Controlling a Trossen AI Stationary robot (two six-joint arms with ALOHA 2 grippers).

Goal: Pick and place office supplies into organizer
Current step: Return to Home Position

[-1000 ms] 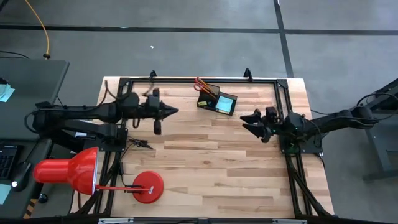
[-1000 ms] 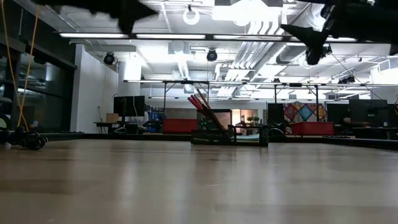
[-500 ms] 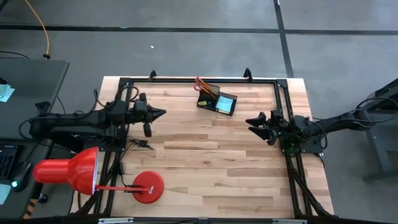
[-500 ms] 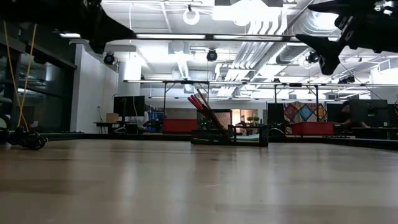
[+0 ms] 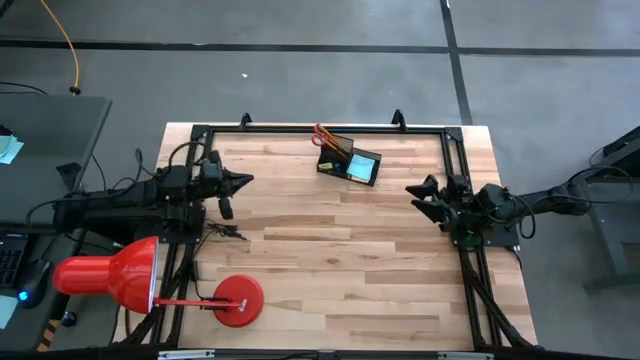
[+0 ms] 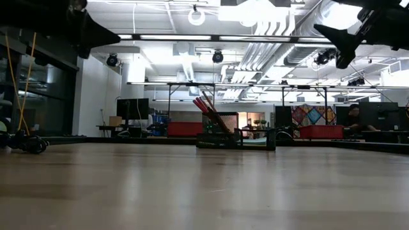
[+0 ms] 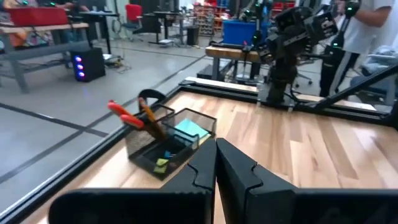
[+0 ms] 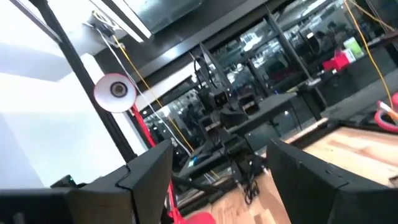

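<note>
A red desk lamp (image 5: 105, 275) stands at about 7 o'clock on the wooden worktop (image 5: 330, 260), its shade reaching out past the edge.

The left gripper (image 5: 236, 187) hangs above the worktop between 9 and 10 o'clock, close to the edge and pointing in toward the middle. In its own wrist view the two dark fingers (image 7: 249, 180) press together with only a thin seam between them, and nothing is caught there.

The organizer (image 5: 350, 160) sits at 12 o'clock, near the far rail of the black frame (image 5: 300, 128) and turned a little askew to it. The red-handled scissors (image 5: 322, 133) stand in its taller compartment, handles leaning out toward 10 o'clock, with orange pencils (image 7: 149, 118) beside them. The blue sticky notes (image 5: 365, 163) lie in the lower tray on the 3 o'clock side. A small yellow item (image 7: 160, 165) lies low inside the box; which compartment it is in cannot be told.

The right gripper (image 5: 425, 200) hovers at 3 o'clock, just inside the frame and well apart from the organizer, pointing toward 9 o'clock. Its fingers (image 8: 149, 171) are spread wide and hold nothing.
</note>
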